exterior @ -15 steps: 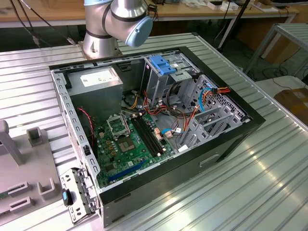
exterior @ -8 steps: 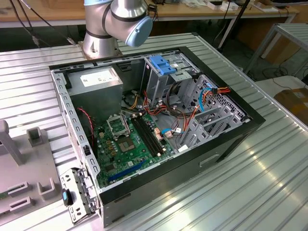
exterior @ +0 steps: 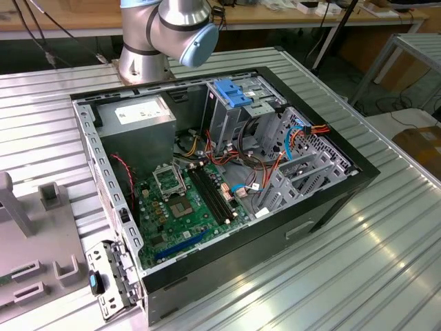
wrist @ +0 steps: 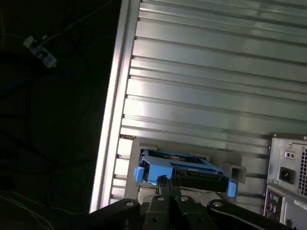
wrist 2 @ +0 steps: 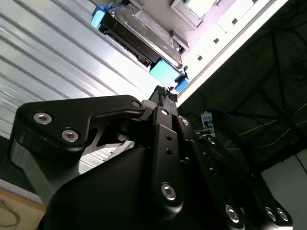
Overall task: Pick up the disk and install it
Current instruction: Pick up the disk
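Black end effector (wrist: pixel 162 181) near a flat rectangular grey metal disk (wrist: pixel 184 167)

The disk, framed by a bright blue plastic carrier rail (wrist: pixel 144 172), is lying in a pale grey holder (wrist: pixel 225 158) on the ribbed silver metal worktop (wrist: pixel 201 86). The end effector is hovering just beside its long dark edge, fingers drawn narrow together, gripping nothing.

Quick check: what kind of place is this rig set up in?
Probably a robotics lab or workshop bench. An open computer case sits on a ribbed metal table beside the robot arm's base, a wooden bench with cables runs behind, and the disk lies on a grey holder.
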